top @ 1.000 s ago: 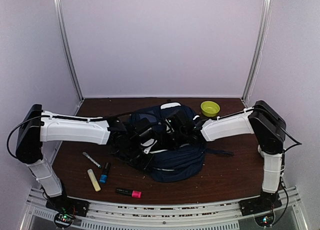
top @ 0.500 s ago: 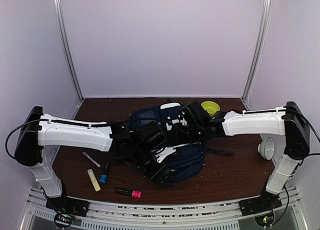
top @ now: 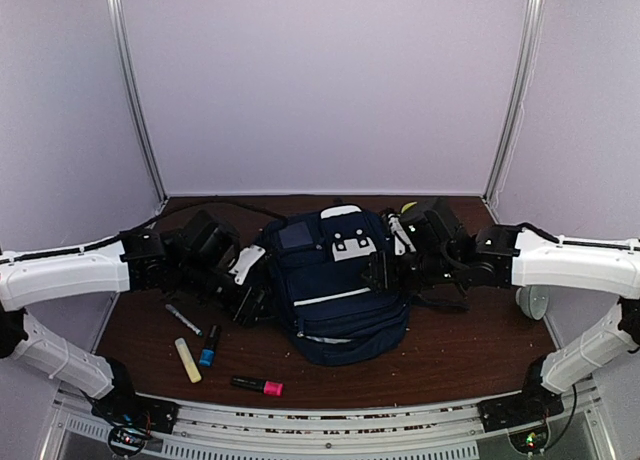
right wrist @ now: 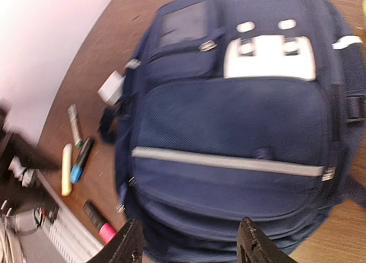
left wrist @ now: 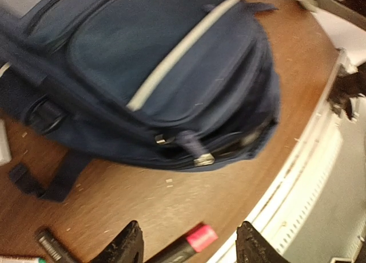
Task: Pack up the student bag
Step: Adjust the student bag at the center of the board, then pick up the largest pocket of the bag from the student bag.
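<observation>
A: Where is the backpack found?

B: The backpack [top: 335, 285] is seen lying flat in the middle of the table [top: 460, 345], front side up, with its white patch toward the far edge.

A: How are the grippers held?

B: The left gripper [left wrist: 189, 240] is held just left of the backpack, fingers spread wide, with nothing gripped. The right gripper [right wrist: 187, 237] is held at the backpack's right edge, likewise spread wide and empty. Whether either is touching the fabric cannot be told.

A: What else is seen?

B: At the near left, a pink marker [top: 258, 385], a yellow marker [top: 188, 360], a blue marker [top: 208, 348] and a grey marker [top: 183, 319] are laid out.
</observation>
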Robot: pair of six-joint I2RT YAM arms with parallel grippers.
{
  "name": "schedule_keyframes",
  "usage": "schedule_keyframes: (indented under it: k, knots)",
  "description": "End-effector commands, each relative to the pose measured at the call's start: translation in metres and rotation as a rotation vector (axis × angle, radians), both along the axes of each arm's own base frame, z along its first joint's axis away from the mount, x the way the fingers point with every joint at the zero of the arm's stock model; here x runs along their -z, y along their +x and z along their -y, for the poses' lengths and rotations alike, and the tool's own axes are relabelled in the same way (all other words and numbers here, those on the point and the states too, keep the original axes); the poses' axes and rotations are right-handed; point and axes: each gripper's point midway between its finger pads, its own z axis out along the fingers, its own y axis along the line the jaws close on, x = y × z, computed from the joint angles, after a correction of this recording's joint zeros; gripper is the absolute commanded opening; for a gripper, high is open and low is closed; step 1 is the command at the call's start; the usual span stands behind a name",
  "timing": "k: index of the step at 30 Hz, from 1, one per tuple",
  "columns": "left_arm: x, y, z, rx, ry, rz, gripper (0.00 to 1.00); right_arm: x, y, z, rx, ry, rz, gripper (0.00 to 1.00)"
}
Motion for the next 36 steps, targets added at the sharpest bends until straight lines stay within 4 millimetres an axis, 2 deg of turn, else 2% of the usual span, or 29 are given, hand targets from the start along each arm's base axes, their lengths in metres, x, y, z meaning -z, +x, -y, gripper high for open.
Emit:
schedule_keyframes:
  k: [1, 5, 8, 13, 20, 25, 32, 36]
  knots:
    - [0.025, 0.024, -0.031, -0.172, 0.083, 0.035, 0.56, -0.007, -0.039, -0.050, -0.230, 0.043, 0.011, 0.57]
    - [0.049, 0.041, -0.049, -0.310, 0.117, -0.022, 0.52, 0.009, -0.055, -0.094, -0.307, 0.005, -0.036, 0.57]
    - [0.059, 0.043, -0.046, -0.333, 0.075, -0.056, 0.51, 0.028, -0.063, -0.125, -0.352, -0.022, -0.071, 0.56]
    - [0.063, 0.045, -0.049, -0.342, 0.081, -0.040, 0.52, 0.052, -0.062, -0.151, -0.362, -0.040, -0.128, 0.56]
    - [0.066, 0.045, -0.054, -0.346, 0.091, -0.028, 0.52, 0.081, -0.057, -0.160, -0.323, -0.079, -0.186, 0.56]
    - [0.068, 0.044, -0.054, -0.344, 0.091, -0.026, 0.52, 0.088, -0.054, -0.157, -0.301, -0.096, -0.187, 0.56]
    - [0.067, 0.045, -0.053, -0.337, 0.089, -0.021, 0.51, 0.104, -0.051, -0.141, -0.254, -0.143, -0.221, 0.55]
    - [0.065, 0.044, -0.054, -0.338, 0.085, -0.018, 0.51, 0.104, -0.049, -0.133, -0.225, -0.118, -0.235, 0.55]
